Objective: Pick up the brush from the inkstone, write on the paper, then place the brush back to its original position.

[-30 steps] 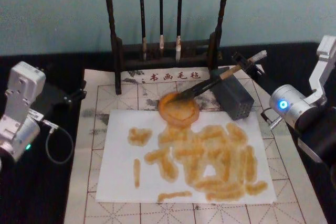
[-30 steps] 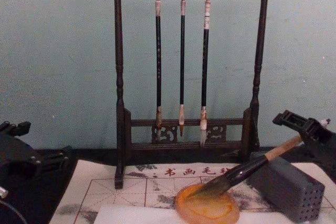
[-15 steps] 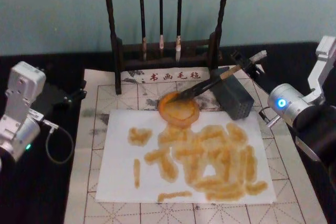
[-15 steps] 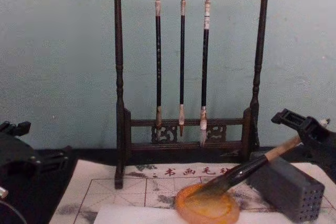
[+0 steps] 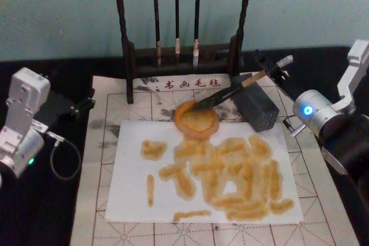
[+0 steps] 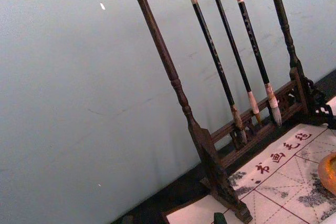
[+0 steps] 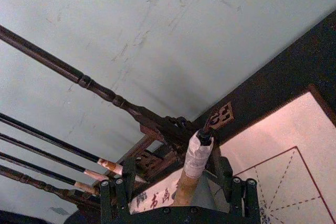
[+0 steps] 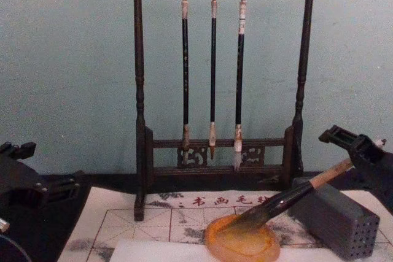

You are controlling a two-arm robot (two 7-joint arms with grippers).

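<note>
Little has moved in the past second: my right forearm has crept a shade toward the round, shallow, amber translucent inkstone point(image 5: 199, 126), and the thick calligraphy brush point(image 5: 230, 91), with its tan handle, dark lower section and whitish end cap, lies as it did. Its dark bristles rest in the inkstone. Its handle slants up and away to the right of the inkstone, across the top of the grey rectangular block point(image 5: 260, 110) with small holes that stands just beside the dish. My right pincer point(image 5: 271, 67) sits at the handle's upper end, beyond the block from the inkstone. In the right wrist view its jaws stand spread on either side of the handle, pinching nothing. The plain white paper point(image 5: 130, 200), its far edge touching the inkstone, is covered over much of its area with broad amber strokes point(image 5: 230, 171) from before; the writing is still to come. The brush is not yet picked up; next my right pincer closes on its handle. The beige mat point(image 5: 109, 102) with red grid lines lies under both paper and inkstone. Behind the inkstone stands the dark wooden rack point(image 5: 124, 38), hung with three thin dark brushes point(image 5: 176, 10). My left pincer point(image 5: 83, 105) is parked well to the left of the inkstone, off the mat; it is spread.
</note>
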